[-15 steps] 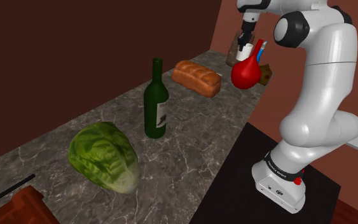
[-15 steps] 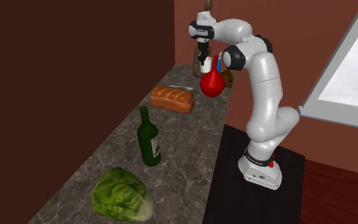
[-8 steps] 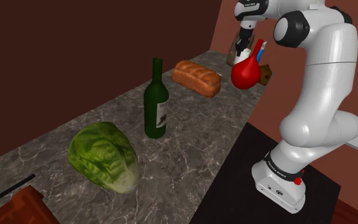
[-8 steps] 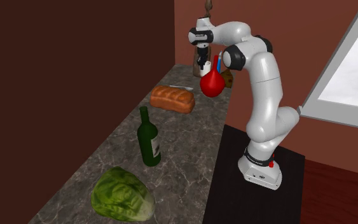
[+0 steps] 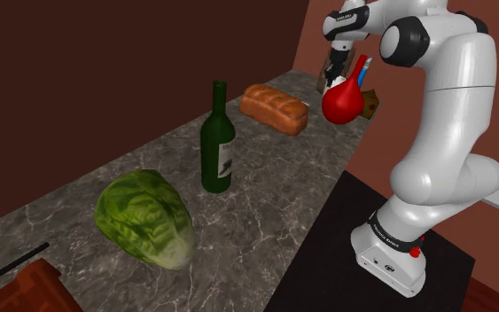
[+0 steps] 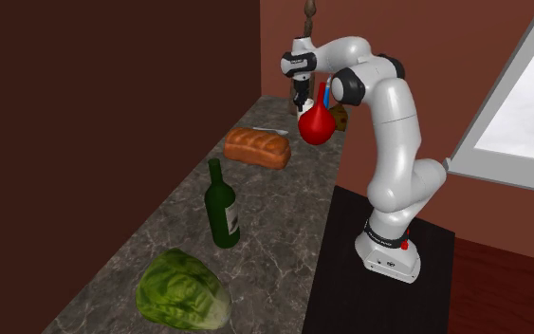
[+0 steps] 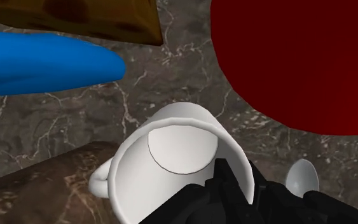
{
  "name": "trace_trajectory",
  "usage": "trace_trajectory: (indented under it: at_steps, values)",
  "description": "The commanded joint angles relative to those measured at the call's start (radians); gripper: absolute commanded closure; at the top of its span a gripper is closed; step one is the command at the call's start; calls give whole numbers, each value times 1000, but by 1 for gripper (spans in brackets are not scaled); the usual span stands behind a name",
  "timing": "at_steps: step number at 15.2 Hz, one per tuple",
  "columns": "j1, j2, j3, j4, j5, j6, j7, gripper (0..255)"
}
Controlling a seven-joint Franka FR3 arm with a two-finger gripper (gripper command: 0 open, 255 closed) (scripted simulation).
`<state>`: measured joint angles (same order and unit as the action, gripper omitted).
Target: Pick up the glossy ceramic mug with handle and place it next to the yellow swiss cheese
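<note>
Smooth white mug with a loop handle, just beside the round red bulb, over the veined surface. The jaws pinch its wall; the arm arches high, hand pointing down.

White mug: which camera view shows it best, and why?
Wrist view: the white mug shows its rim, inside and handle close up. The shoulder and second exterior views show a small white patch at the claw.

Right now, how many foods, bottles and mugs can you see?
Foods: 3 (lettuce, bread loaf, cheese)
Bottles: 1 (green bottle)
Mugs: 1 (white mug)
Total: 5
</note>
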<state>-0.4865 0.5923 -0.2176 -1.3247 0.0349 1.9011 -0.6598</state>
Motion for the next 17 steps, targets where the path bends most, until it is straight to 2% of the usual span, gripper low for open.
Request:
trace_trajectory:
  at_steps: [1,10,11,16,17]
  values:
    - [-1,5,-1,-23,0,28,1,255]
    - [-1,12,0,-38,1,49,1,255]
    - [0,10,0,-39,1,50,2,0]
    - [-1,12,0,-38,1,49,1,0]
    - [0,3,0,-17,-1,20,2,0]
